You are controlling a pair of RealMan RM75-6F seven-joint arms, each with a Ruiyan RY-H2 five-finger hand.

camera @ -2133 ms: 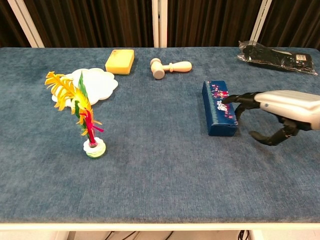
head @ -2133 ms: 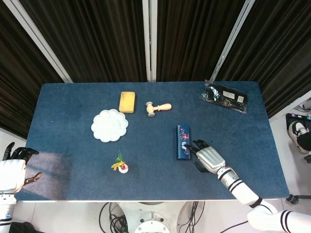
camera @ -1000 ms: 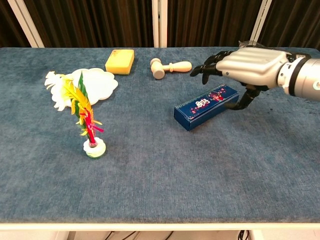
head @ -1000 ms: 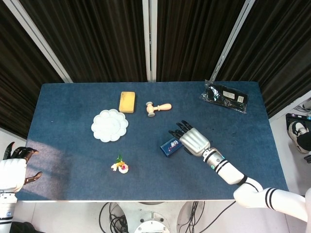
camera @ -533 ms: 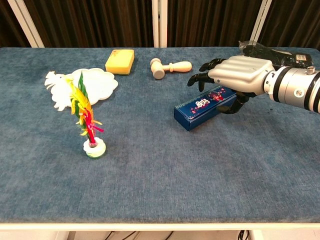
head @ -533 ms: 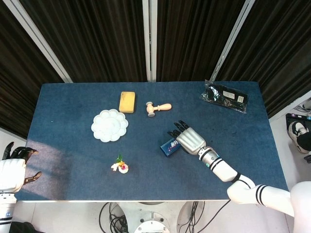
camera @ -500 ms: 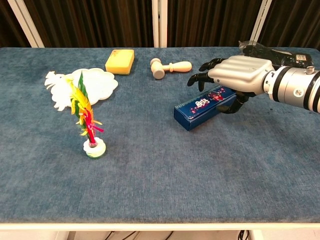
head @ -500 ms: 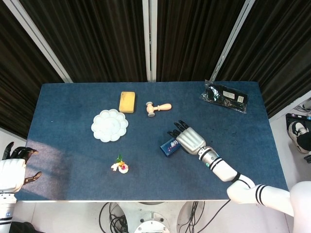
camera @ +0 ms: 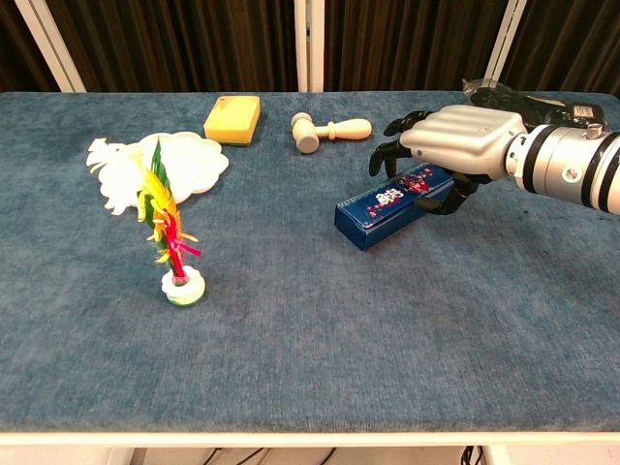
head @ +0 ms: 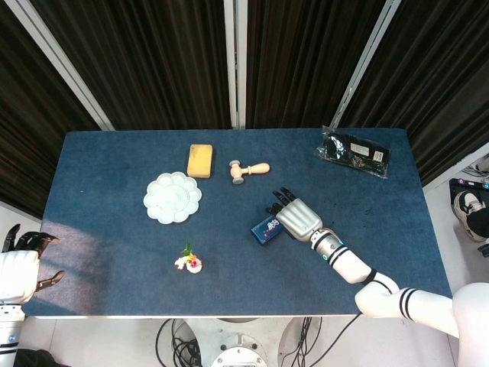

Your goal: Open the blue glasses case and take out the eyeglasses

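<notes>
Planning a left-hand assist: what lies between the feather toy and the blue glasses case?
Only bare table cloth between feather toy and blue glasses case, clear in the chest view.

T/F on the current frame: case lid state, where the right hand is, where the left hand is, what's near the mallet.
1. The blue glasses case is closed. True.
2. The right hand is over the case's far end. True.
3. The left hand is holding the case. False: it hangs off the table's near-left corner, holding nothing.
4. The wooden mallet lies on the white plate. False: it lies on the table, right of the yellow sponge.
5. The eyeglasses are out on the table. False: none visible.
</notes>
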